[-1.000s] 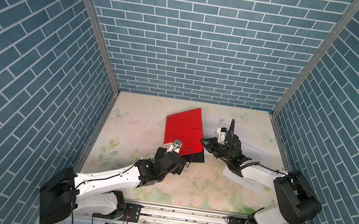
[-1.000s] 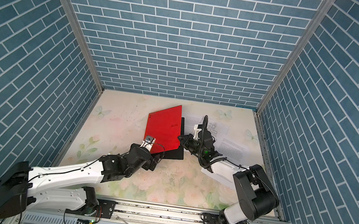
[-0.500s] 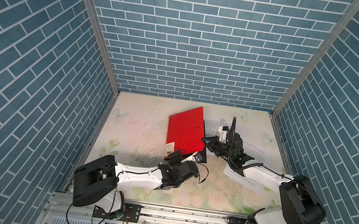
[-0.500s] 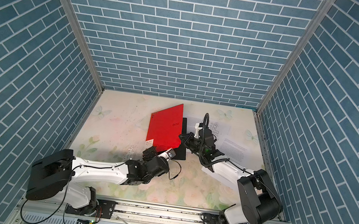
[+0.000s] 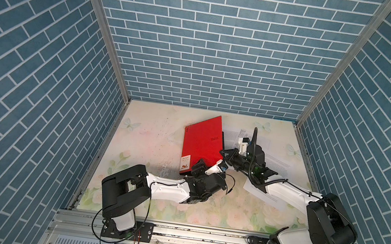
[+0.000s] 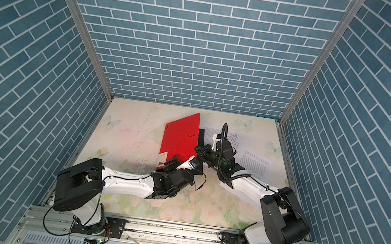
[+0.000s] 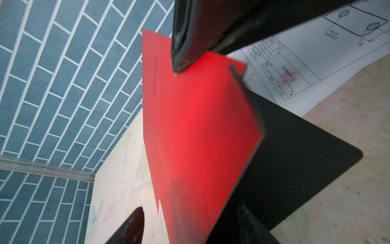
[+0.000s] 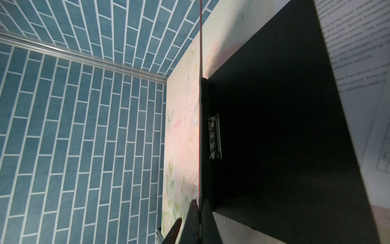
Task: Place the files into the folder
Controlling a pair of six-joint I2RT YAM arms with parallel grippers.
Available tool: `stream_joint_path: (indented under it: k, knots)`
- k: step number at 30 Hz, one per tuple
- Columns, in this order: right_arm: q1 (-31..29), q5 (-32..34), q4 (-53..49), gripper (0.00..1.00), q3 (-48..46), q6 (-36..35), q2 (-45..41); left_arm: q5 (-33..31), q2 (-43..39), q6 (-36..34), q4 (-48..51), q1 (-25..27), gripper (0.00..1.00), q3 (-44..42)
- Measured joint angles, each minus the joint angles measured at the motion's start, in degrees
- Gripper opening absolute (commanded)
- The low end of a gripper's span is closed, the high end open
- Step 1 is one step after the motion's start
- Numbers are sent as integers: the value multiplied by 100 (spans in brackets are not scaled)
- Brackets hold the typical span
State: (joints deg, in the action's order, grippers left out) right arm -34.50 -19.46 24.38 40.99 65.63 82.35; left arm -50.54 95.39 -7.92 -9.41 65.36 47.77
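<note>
Red cover of the folder (image 5: pixel 202 141) is clamped, raised, in the jaws of your right gripper (image 5: pixel 224 155). Jaws of your left gripper (image 5: pixel 207 167) stand apart astride its near edge. Black back lies on the desk (image 5: pixel 149 147), overlapping the files (image 5: pixel 278 165).

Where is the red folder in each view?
In a top view: folder mid-table, red cover raised.
In a top view: folder just left of centre.
Left wrist: folder, red side, fills the centre.
Right wrist: folder, black inside central, cover edge-on.
Landmark: printed sheet beside it.
</note>
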Motion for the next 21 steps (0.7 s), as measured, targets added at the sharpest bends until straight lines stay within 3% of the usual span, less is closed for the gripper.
stream_joint_path:
  k: [5,11,15,17,21]
  knots:
    - [0,0,-48,3,-2,2,-46,-101,0,-55,-98,-4,37,0]
    - [0,20,-192,6,-11,2,-170,-111,4,-109,-203,-4,28,2]
    - [0,61,-306,26,-11,-15,-275,-96,4,-98,-229,-4,18,2]
    - [0,107,-345,39,-11,-50,-328,-85,2,-85,-236,-4,16,2]
    - [0,280,-516,57,-11,-160,-470,-74,-109,50,-177,-4,15,-2]
